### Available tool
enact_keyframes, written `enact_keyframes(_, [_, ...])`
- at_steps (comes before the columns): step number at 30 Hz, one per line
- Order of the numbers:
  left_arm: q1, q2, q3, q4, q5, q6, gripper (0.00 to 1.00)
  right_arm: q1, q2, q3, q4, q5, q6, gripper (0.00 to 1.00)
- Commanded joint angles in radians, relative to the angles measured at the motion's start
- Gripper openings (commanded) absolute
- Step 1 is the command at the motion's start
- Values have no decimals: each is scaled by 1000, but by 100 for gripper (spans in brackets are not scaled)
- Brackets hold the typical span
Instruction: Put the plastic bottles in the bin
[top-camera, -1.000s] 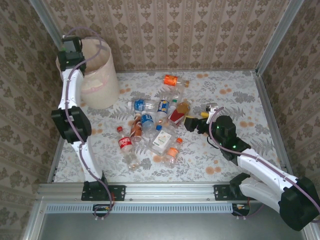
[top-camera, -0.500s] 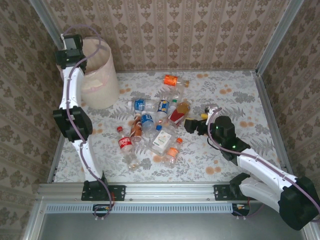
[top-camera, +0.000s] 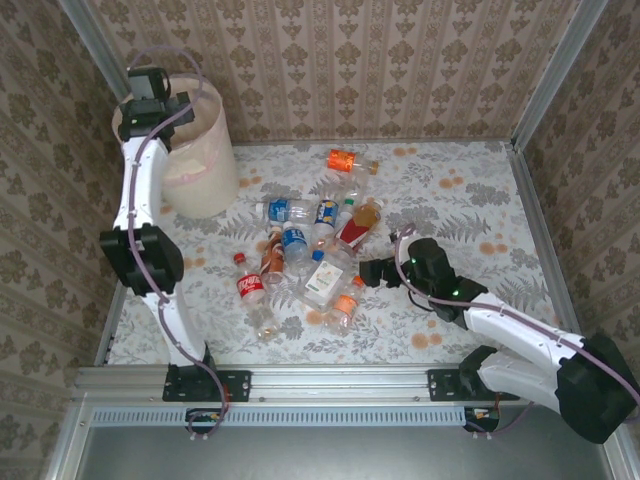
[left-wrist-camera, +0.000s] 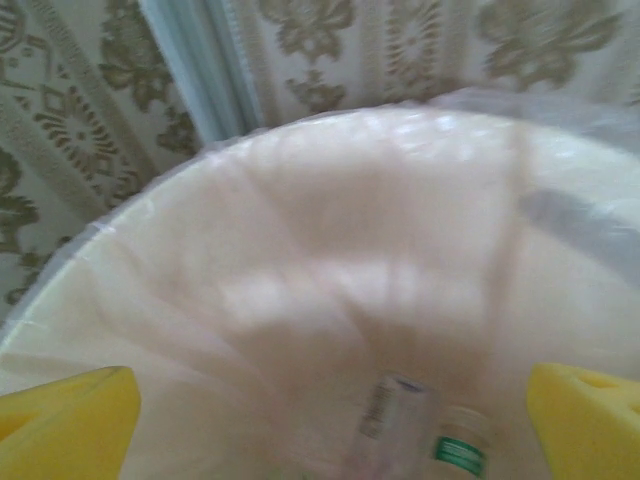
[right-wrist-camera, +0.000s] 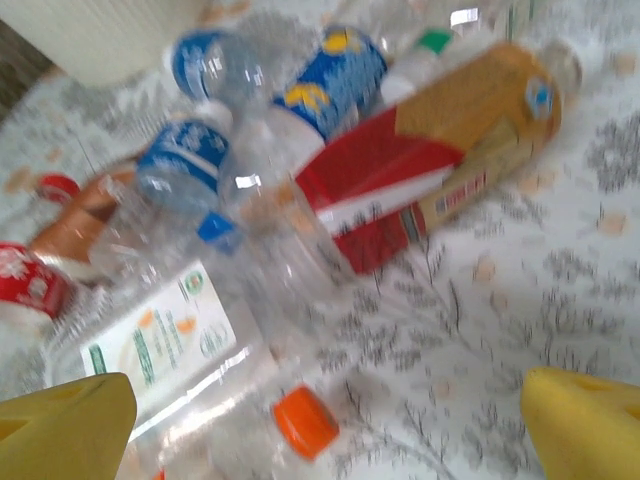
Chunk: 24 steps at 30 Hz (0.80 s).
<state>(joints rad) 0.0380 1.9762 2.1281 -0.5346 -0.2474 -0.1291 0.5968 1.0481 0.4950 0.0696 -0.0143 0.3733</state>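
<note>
Left end effector (left-wrist-camera: 320, 410) opened above the bin (top-camera: 205, 175), right end effector (top-camera: 372, 272) moved closer to the plastic bottles (top-camera: 300, 245)

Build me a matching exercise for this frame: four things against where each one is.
1. left end effector
2. right end effector
3. bin
4. orange-labelled bottle

A. far-left corner of the table
B. above the bin's mouth
C. far end of the bottle pile
D. at the pile's near-right edge

Pairs: 1-B, 2-D, 3-A, 4-C

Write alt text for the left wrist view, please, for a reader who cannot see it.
The open left gripper hangs over the bin, its yellow fingertips wide apart, with a clear bottle inside it. Patterned wallpaper stands behind.
</note>
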Motion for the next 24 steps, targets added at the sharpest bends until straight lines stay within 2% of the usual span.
enact_keyframes(1, [-6,-100,-67,51,160,-107,100,53,13,55,-177,60,47,100])
enact_keyframes(7, [-10,-251,-276,197,304,-230,100,132,31,84,-301,76,161,100])
enact_keyframes(13, [-38,-399,-490,334,418,-348,100,217,52,103,-320,91,273,100])
enact_keyframes(18, [-99,-504,-643,380,439,-390,100,272,137,189,-417,126,390,100])
enact_keyframes(24, [-150,-599,-789,420,395,-425,100,332,280,276,-454,111,385,100])
